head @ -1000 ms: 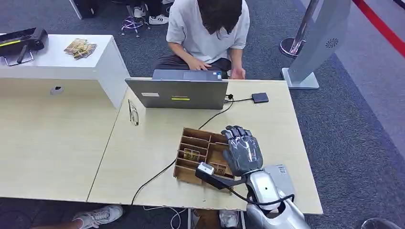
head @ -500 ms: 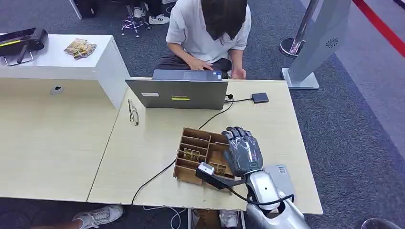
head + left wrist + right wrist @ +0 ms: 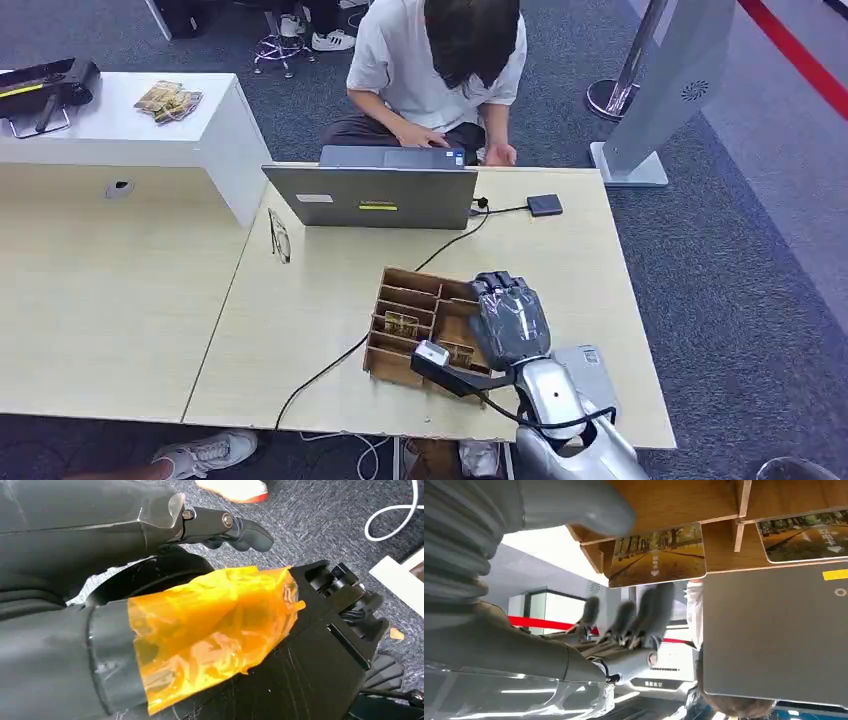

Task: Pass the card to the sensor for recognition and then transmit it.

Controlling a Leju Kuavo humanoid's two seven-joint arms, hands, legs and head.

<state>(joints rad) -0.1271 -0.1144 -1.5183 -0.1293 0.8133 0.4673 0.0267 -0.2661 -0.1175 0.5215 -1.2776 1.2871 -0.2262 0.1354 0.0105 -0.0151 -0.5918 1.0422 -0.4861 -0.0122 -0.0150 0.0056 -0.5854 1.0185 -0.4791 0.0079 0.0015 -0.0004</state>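
While the silver right arm reaches up from the near edge of the table (image 3: 300,310), the right hand (image 3: 508,318) hangs palm-down over the right side of the wooden organizer (image 3: 405,300), back of the hand to the head camera. From the wrist camera, the fingers (image 3: 644,612) are clearly bent, curling in toward a card, nothing between them, and the thumb (image 3: 589,505) sits on the other side of that card (image 3: 656,554). That card stands in an organizer slot, its free edge poking out toward the fingers, close to them but with a gap showing; whether the thumb touches it I cannot tell. A second card (image 3: 806,534) sits in the next slot along. Over the near side of the organizer juts the small black and white wrist camera on its bracket, just beside the wrist. The left hand (image 3: 240,530) hangs low over carpet, fingers curled in on nothing.
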